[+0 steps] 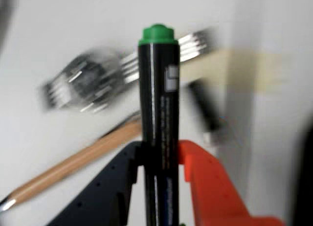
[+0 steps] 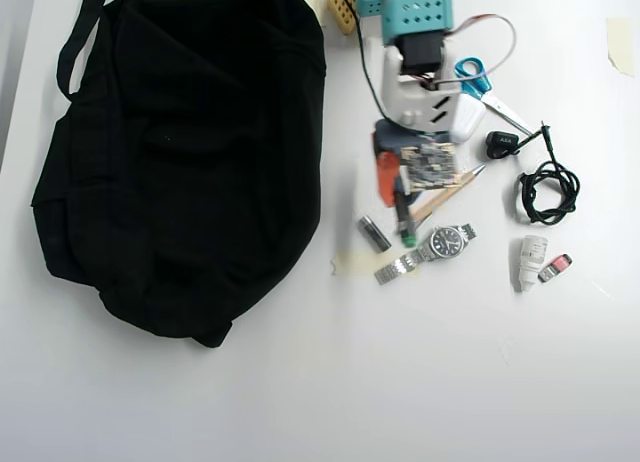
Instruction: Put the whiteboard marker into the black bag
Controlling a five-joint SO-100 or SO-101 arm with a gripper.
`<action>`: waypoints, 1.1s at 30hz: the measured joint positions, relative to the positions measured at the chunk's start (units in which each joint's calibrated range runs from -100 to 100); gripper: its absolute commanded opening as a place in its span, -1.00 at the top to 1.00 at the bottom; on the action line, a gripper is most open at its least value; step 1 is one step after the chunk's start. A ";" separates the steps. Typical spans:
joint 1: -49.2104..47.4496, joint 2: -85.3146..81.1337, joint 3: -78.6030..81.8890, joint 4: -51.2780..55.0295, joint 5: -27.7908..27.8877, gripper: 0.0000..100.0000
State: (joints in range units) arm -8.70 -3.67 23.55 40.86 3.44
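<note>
Marker clamped in gripper, outside bag.
Gripper (image 1: 159, 174) closed on whiteboard marker (image 1: 158, 118), right of black bag (image 2: 180, 152) in overhead view, beside wristwatch (image 2: 440, 245). Bag contents unseen; barrel print blurred, unreadable.

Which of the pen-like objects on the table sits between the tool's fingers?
The whiteboard marker, black with a green cap, held by the tool. The wooden pencil lies loose beside it.
</note>
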 measured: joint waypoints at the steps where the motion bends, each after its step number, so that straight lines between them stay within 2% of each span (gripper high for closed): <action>1: 1.69 -0.25 -1.88 1.11 0.00 0.96; 9: 19.74 -0.42 -13.05 4.01 -0.10 0.96; 16: 34.86 -0.42 -13.48 3.24 -3.76 0.94; 20: 36.33 -0.33 -12.12 3.15 -4.15 0.44; 22: 36.92 -0.42 -11.86 3.15 -4.05 0.56; 25: 32.37 -5.09 -7.68 5.62 -2.34 0.97; 27: 26.20 -22.77 9.13 8.18 -0.98 0.96; 29: 20.62 -48.62 36.01 5.97 -0.78 0.96; 31: 10.72 -80.32 67.41 8.01 -1.12 0.96; 33: 7.71 -91.99 73.81 12.53 -1.37 0.96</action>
State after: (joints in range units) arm -0.99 -95.66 97.35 53.39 2.08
